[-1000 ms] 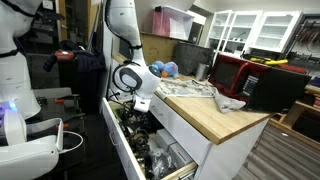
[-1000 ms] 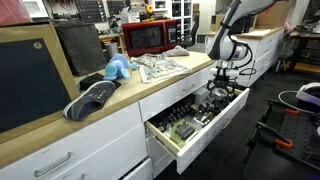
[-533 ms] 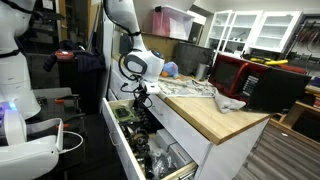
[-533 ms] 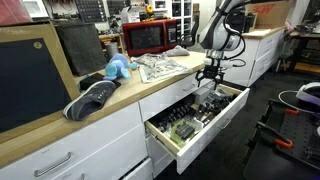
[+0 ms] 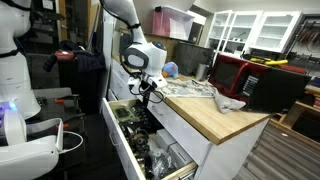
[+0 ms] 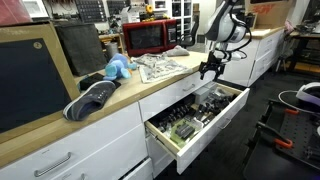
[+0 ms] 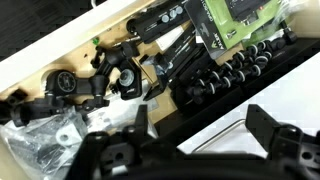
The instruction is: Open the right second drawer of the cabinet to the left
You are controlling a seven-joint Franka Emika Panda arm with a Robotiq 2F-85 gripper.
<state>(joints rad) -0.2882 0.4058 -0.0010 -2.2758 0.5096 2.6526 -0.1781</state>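
- Wooden butcher-block planks top the long white cabinet (image 6: 90, 145) in an exterior view. A black framed panel (image 6: 30, 80) leans at its left end, and a dark shoe (image 6: 92, 101) lies just beside the panel.
- Right of the shoe sits a blue soft toy (image 6: 118, 68), then a crumpled printed sheet (image 6: 160, 68). A red microwave (image 6: 150, 37) stands behind them.
- Below the sheet, in the second row, the drawer (image 6: 163, 140) stands far out from the cabinet front. Its pale wooden inner sides show, and dark jumbled tools (image 6: 195, 112) fill it.
- Above the drawer's far right end hangs the gripper (image 6: 211, 70), about level with the worktop and clear of the tools. Its fingers are spread apart and hold nothing.
- From the opposite side, the drawer (image 5: 118, 135) lies at the left with the gripper (image 5: 150, 88) above its inner end. The sheet (image 5: 195, 90) and the microwave (image 5: 235, 72) are on the worktop to the right.
- Looking down from the wrist, black tools (image 7: 120, 80) crowd the left and a green and black package lies at upper right. The silver bar handle (image 7: 225, 130) crosses the white front at lower right.
- Along the bottom edge of that wrist view, the gripper (image 7: 195, 150) shows only as blurred dark fingers (image 7: 285, 140) set wide apart.
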